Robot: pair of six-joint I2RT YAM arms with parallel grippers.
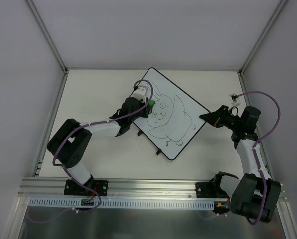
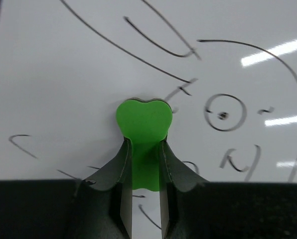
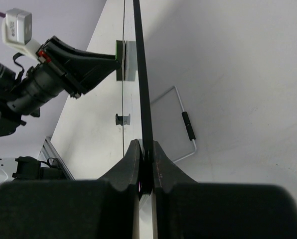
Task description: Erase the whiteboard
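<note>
While the small green eraser block (image 2: 143, 119) sits pinched between the fingers of the left gripper (image 2: 145, 144), we judge the wiping barely begun. The black cartoon rabbit drawing (image 1: 168, 117) looks whole from above, but in the left wrist view dark lines are broken by gaps left of and below the block. So nearly all of the task is left: ears, face and body lines all need passes.

The large white rectangular whiteboard with its thin black frame (image 1: 156, 79) lies turned like a diamond in the middle of the pale desk (image 1: 98, 94). The eraser meets it on the left part of the drawing, near the far-left frame edge. The right gripper (image 1: 211, 117) has its fingers pressed onto the board's right corner, clamping the frame, as the right wrist view shows edge-on.

For room, we see bare desk to the left of the board, so the left arm can sweep there freely. Strokes toward the right corner would bring the eraser close to the right fingers. The near corner reaches close to the arms' bases.
</note>
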